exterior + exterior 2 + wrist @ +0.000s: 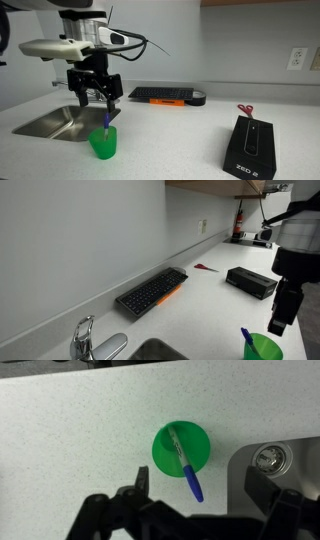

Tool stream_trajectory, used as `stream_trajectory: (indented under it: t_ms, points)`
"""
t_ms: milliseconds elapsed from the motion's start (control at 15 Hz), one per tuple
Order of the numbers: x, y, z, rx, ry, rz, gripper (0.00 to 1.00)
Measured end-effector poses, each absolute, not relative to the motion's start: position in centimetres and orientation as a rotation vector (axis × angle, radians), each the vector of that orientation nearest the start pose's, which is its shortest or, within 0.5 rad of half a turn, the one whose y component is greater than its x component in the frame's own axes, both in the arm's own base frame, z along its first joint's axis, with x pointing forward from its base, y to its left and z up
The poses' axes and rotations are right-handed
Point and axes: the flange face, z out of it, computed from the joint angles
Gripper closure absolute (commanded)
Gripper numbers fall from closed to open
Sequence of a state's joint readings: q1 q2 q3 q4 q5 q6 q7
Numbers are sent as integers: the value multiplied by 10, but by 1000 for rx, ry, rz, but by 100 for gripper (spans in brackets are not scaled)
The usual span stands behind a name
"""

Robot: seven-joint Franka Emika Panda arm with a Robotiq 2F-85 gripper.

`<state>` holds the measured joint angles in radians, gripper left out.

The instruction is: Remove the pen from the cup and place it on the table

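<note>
Well, the pen (185, 464) stands slanted in the cup (165, 455), whitish barrel down inside and blue end poking out over the rim on the sink side. In an exterior view that blue end rises above the cup, just under the gripper (97, 101). It looks light, stiff and rather slick, a thin round thing that could swivel between the pads. I'd judge the exposed part just above the rim the place to pinch, across the barrel rather than along it. The cup is light plastic too and may tip or come along if the pen drags on its wall, so a straight lift seems wise. The gripper hangs right above, jaws spread wide with nothing between them, a finger to either side of the pen's top in the wrist view. The cup sits on the table (180, 140) just beside the sink (48, 122), whose edge is the one to mind, since a pen laid there could roll in. Away from the sink the table lies bare as far as the box (250, 148) and scissors (245, 110), with the keyboard (160, 95) back by the wall, so that stretch offers room to set it down.
</note>
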<state>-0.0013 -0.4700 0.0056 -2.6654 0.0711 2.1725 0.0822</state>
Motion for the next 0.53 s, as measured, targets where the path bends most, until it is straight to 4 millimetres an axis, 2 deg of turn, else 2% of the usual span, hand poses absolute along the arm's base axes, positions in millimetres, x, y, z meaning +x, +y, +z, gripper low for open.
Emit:
stream_trajectory:
  t_ms: [267,533]
  points:
    - [397,12,370,-3089,218,64,0]
    - [402,12,366,-3090,225,79,0]
